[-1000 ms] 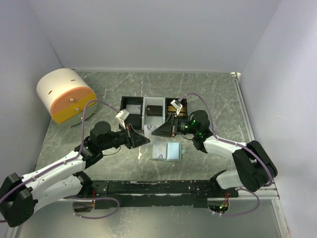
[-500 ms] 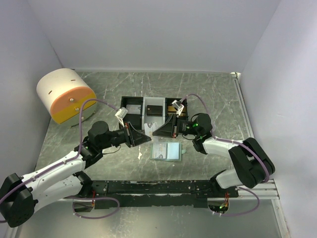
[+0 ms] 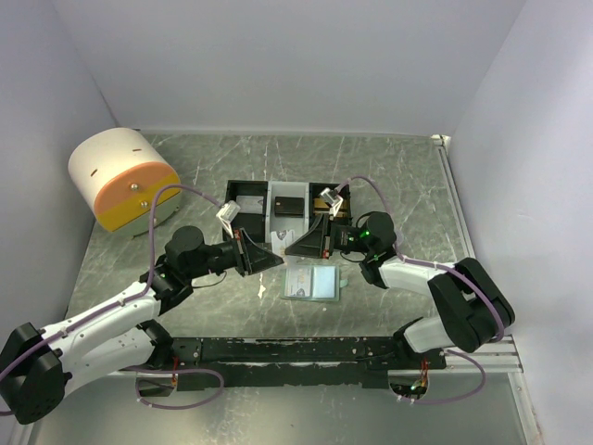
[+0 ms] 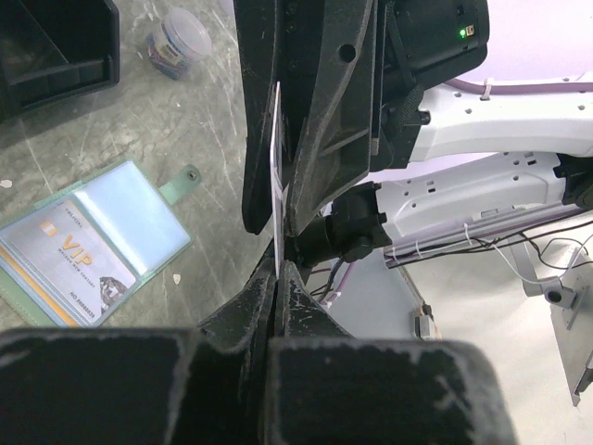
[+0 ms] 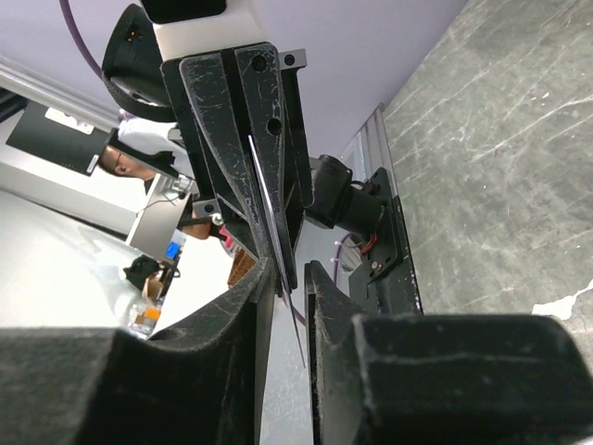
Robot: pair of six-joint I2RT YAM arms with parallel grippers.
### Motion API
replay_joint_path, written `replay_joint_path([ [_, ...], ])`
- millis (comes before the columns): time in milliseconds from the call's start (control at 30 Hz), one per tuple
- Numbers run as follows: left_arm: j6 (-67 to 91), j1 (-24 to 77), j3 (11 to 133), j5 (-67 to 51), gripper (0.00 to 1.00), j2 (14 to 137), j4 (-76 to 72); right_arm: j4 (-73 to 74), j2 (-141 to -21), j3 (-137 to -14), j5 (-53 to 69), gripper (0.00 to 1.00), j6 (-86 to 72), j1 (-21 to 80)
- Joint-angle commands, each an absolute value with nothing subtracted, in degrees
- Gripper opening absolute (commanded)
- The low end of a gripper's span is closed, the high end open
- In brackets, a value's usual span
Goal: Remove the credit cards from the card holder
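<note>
Left wrist view shows the left end effector (image 4: 278,271) pinching a credit card (image 4: 276,162) edge-on, with the right end effector (image 5: 289,273) slightly spread around it. It should close squarely before the left releases. The open card holder (image 3: 310,283) lies between four and five o'clock from them.

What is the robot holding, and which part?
A credit card, edge-on: the left gripper pinches one end. The right gripper straddles the other end; whether it grips is unclear.
</note>
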State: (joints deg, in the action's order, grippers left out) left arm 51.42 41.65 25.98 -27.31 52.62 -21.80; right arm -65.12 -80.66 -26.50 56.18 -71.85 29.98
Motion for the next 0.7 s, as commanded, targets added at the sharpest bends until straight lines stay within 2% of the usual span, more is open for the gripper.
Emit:
replay_joint_path([
  [0, 50.4, 41.3, 27.2, -29.0, 0.07, 52.7, -23.5, -68.2, -81.1, -26.6, 55.5, 0.21, -72.6, 30.1],
  [100, 50.3, 41.2, 27.2, -29.1, 0.07, 52.7, -23.3, -70.0, -81.7, -26.3, 55.4, 0.18, -73.6, 30.1],
  [267, 49.9, 41.3, 26.9, -28.0, 0.07, 51.8, -21.8, -69.2, -81.6, -26.3, 55.0, 0.0, -72.9, 30.1],
  [333, 49.3, 41.3, 27.5, -26.9, 0.12, 51.6, -19.4, -67.3, -81.0, -26.5, 54.7, 0.0, -71.8, 30.1],
  [367, 48.7, 41.3, 28.0, -26.0, 0.19, 51.5, -17.7, -65.7, -80.5, -26.7, 54.4, 0.0, -70.6, 30.1],
  [433, 47.0, 41.3, 29.3, -23.9, 0.42, 51.3, -13.5, -60.1, -79.2, -27.6, 53.6, 0.0, -67.0, 30.1],
  [533, 44.5, 41.2, 31.5, -19.0, 0.81, 50.1, -6.4, -48.2, -76.5, -29.7, 51.0, 0.0, -59.7, 30.1],
  [567, 43.7, 41.2, 32.3, -17.0, 0.97, 49.7, -3.9, -43.6, -75.7, -30.8, 49.7, 0.0, -56.8, 30.1],
  [600, 43.0, 41.3, 33.2, -14.4, 1.0, 49.2, -0.8, -39.1, -74.9, -31.6, 48.0, 0.0, -54.1, 30.1],
  [667, 42.3, 41.2, 35.4, -7.8, 1.0, 48.6, 6.4, -30.7, -73.4, -33.6, 44.3, 0.0, -49.6, 30.2],
])
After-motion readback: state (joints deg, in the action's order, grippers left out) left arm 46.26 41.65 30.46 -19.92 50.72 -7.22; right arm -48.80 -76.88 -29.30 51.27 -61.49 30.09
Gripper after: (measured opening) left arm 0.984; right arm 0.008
